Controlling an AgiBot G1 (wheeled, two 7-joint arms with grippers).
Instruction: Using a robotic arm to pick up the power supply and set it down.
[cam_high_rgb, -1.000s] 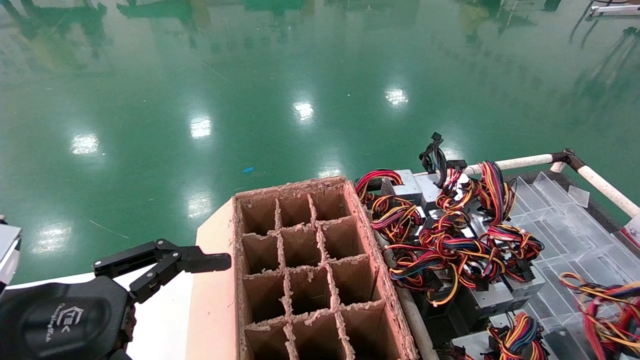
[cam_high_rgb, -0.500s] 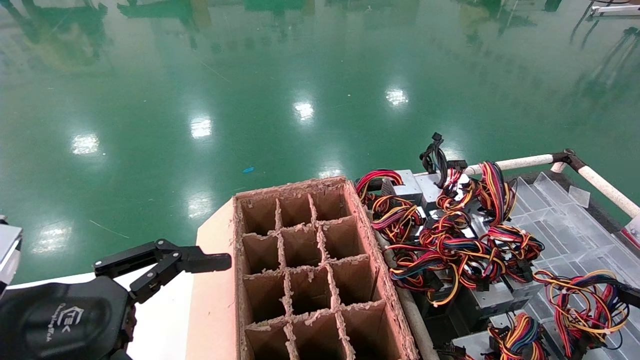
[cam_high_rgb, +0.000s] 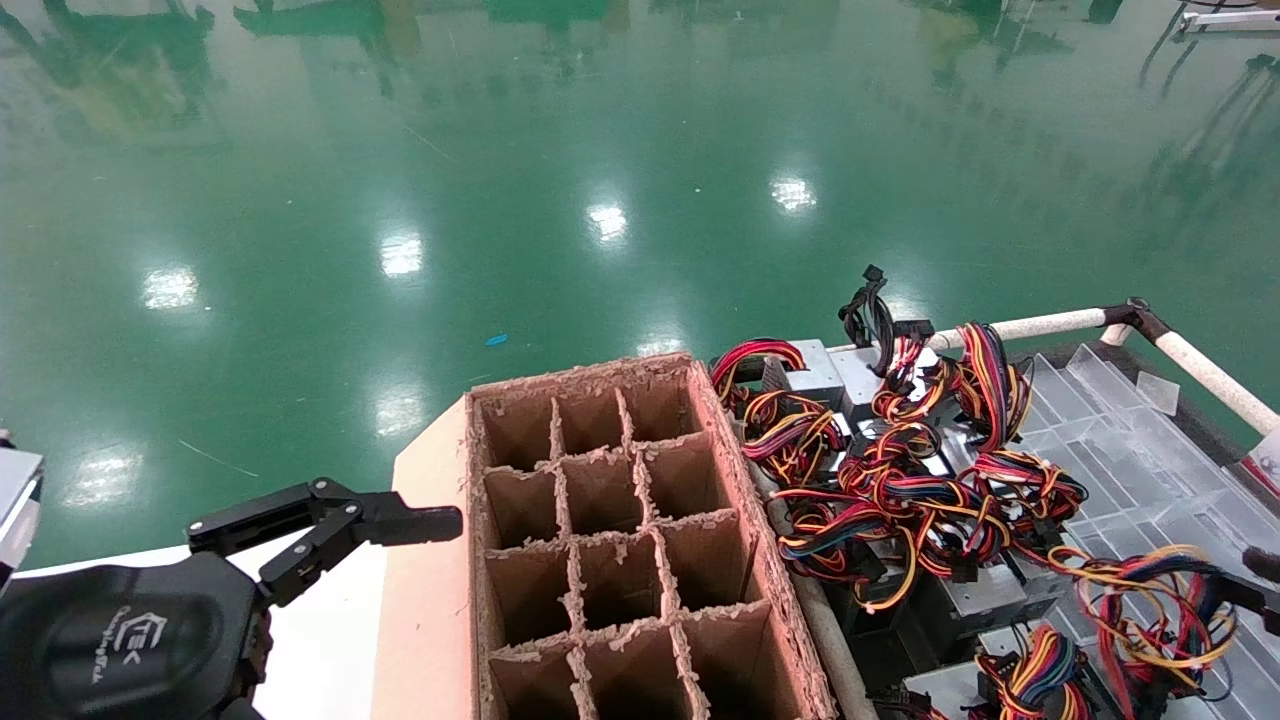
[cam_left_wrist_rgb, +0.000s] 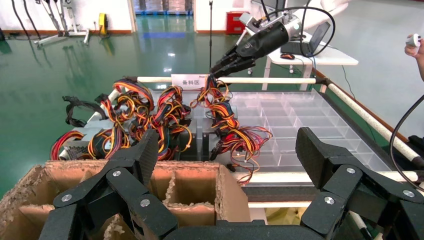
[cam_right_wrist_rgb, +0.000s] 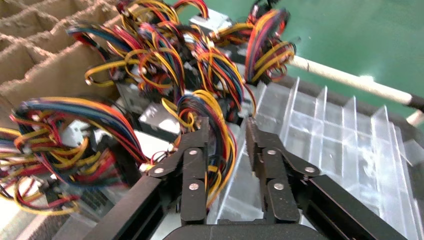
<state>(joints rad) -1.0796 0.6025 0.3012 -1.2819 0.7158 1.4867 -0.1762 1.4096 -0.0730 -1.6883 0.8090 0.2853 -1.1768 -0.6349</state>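
- Risk: the right gripper (cam_right_wrist_rgb: 226, 131) is letting go of a wire bundle (cam_right_wrist_rgb: 210, 115), not a metal casing. Judged: the power supply hangs by its leads, so it may swing, slip out, or strain the connectors.
- Risk: the loops lie tangled with neighbouring bundles on the pile of power supplies (cam_high_rgb: 900, 470); withdrawing the gripper could drag a unit along or snag it on the clear divider tray (cam_high_rgb: 1130, 440).
- Right gripper: jaws nearly closed, opening, the yellow-orange-red loop loose between them; in the left wrist view it sits high over the tray (cam_left_wrist_rgb: 235, 62), wires trailing below.
- Power supply: its casing cannot be picked out; only its wires (cam_high_rgb: 1150, 600) show at the head view's right edge.
- Left gripper (cam_high_rgb: 330, 525): jaws wide apart, empty, parked just beside the box's left side.
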